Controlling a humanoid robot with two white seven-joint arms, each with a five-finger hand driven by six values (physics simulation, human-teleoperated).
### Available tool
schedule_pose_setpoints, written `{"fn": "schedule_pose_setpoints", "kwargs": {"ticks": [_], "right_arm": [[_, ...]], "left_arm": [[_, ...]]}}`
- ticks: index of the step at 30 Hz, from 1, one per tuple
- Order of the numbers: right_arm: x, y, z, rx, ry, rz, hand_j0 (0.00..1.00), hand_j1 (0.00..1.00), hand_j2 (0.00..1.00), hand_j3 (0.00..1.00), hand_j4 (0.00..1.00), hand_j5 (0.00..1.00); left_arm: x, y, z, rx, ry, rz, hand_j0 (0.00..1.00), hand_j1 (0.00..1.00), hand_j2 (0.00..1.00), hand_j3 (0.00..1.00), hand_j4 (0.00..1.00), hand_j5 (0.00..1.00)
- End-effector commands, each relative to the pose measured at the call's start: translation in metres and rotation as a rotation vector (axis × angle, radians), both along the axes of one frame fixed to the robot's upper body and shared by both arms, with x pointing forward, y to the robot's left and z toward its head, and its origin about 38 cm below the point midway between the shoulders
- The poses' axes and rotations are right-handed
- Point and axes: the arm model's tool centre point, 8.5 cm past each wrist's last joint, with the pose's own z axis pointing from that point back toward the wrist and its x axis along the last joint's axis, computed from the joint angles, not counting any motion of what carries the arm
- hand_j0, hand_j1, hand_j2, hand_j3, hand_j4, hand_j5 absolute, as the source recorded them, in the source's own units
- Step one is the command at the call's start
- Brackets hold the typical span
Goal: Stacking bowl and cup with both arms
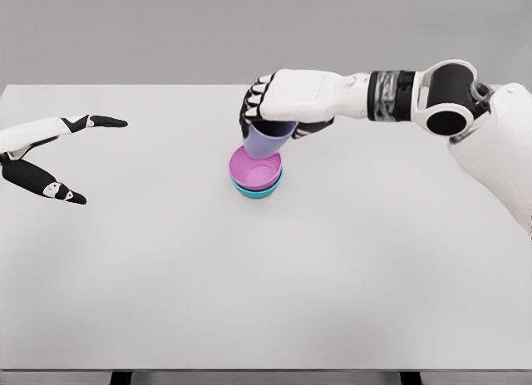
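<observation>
A bowl sits in another bowl near the middle of the table — a bit toward the far side. A cup is just above them, tipped, its bottom over the top bowl's far rim. The right hand is over the cup, wrapped around it. The left hand is far off — at the table's left edge.

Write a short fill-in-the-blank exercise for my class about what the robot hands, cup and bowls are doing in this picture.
1. The right robot hand grips a lavender ____.
2. The purple bowl sits nested inside a ____ bowl.
3. The left robot hand, at the table's left edge, has its fingers ____ and holds nothing.
4. The cup is tilted above the ____ bowl.

Missing words: cup; teal; open; purple
</observation>
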Motion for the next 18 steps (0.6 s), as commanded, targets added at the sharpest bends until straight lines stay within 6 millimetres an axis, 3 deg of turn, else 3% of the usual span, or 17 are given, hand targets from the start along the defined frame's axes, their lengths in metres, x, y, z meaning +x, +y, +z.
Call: {"fn": "schedule_pose_setpoints", "kwargs": {"ticks": [1,4,10,12,18], "right_arm": [[-0.001,0.006,-0.003,0.005,0.011,0.009,0.62,0.62,0.62,0.62,0.62,0.62],[-0.002,0.014,-0.008,-0.002,0.02,0.021,0.62,0.62,0.62,0.62,0.62,0.62],[0.01,0.009,-0.022,-0.009,0.064,-0.02,0.62,0.62,0.62,0.62,0.62,0.62],[0.008,0.015,-0.033,-0.031,0.086,-0.008,0.62,0.62,0.62,0.62,0.62,0.62],[0.007,0.017,-0.041,-0.046,0.101,-0.002,0.62,0.62,0.62,0.62,0.62,0.62]], "left_arm": [[0.0,0.0,0.001,-0.008,0.002,0.003,1.0,1.0,1.0,1.0,1.0,1.0],[0.0,0.0,0.001,-0.008,0.002,0.003,1.0,1.0,1.0,1.0,1.0,1.0],[0.0,0.0,0.001,-0.009,0.002,0.004,1.0,1.0,1.0,1.0,1.0,1.0],[0.0,0.0,0.001,-0.009,0.002,0.004,1.0,1.0,1.0,1.0,1.0,1.0],[0.0,0.0,0.001,-0.008,0.002,0.003,1.0,1.0,1.0,1.0,1.0,1.0]]}}
